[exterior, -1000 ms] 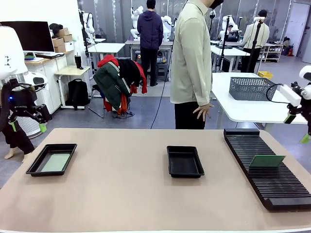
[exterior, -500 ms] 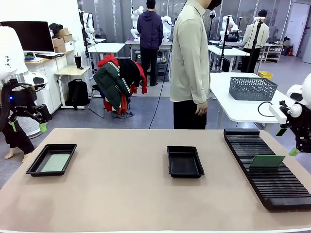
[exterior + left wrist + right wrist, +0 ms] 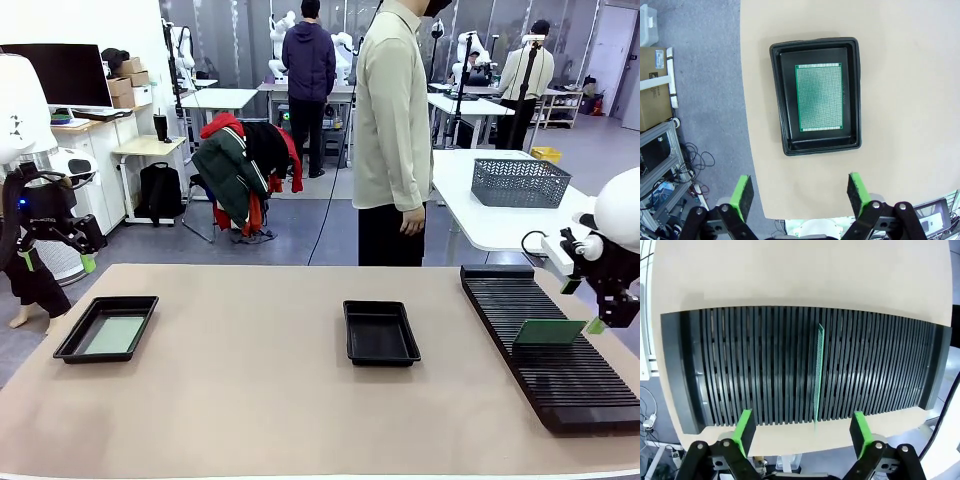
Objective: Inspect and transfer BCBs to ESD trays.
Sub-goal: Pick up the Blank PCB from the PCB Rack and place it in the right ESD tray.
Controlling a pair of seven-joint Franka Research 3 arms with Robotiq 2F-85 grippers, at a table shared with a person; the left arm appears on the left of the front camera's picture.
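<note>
One BCB (image 3: 820, 97) lies flat in the left ESD tray (image 3: 776, 100), near the left edge of the tabletop (image 3: 250, 400). We count that one as transferred.

The middle ESD tray (image 3: 381, 335) sits bare, black floor showing.

A second BCB (image 3: 549, 331) stands on edge in a slot of the long black rack (image 3: 570, 390) at right. We can make out no other boards in the rack.

Right gripper (image 3: 581, 306) hangs just above and beside that standing board, jaws spread wide with nothing between them. From its wrist view the board's edge lines up roughly between the jaws.

Left gripper (image 3: 58, 262) hovers high over the filled tray, released and empty.

The person (image 3: 392, 130) stands at the far side, arm hanging down.

We judge the task about half done. The rack board is yet to be picked, inspected and laid in the middle tray.
</note>
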